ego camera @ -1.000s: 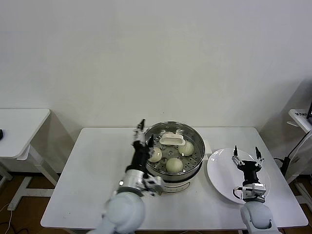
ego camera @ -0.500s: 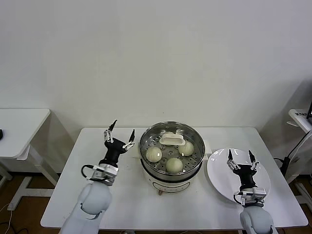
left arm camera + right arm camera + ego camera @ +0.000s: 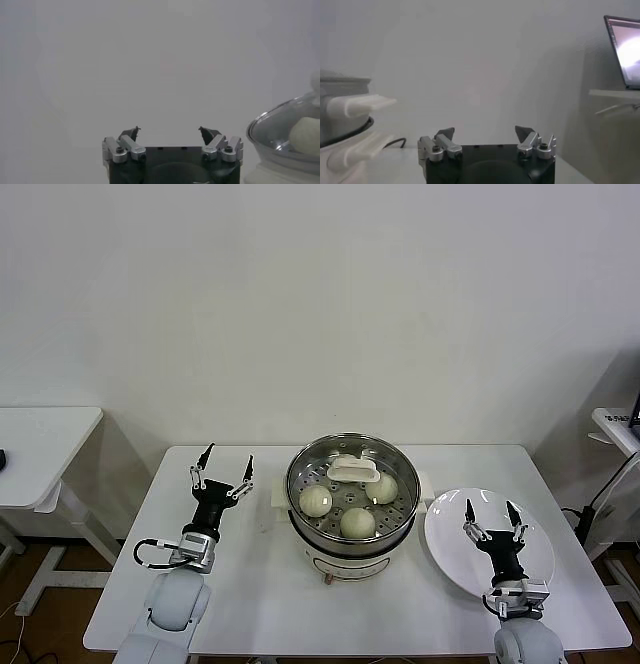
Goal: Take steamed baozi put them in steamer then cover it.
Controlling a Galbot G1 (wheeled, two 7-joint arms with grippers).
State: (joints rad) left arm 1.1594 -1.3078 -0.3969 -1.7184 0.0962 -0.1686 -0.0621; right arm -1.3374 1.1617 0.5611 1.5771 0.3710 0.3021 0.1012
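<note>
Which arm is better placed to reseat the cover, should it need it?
Left, marginally. The left gripper, open, hovers beside the steamer, level with the white handle of the cover. The right gripper, also open, sits over the plate, nearer the robot. The cover already looks seated.

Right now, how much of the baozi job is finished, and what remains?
Looks done: three baozi show in the steamer, the glass cover sits on it, and the white plate is bare. In hand: nothing; the left claw beside the steamer and the right claw over the plate are both open. Seemingly nothing remains.
</note>
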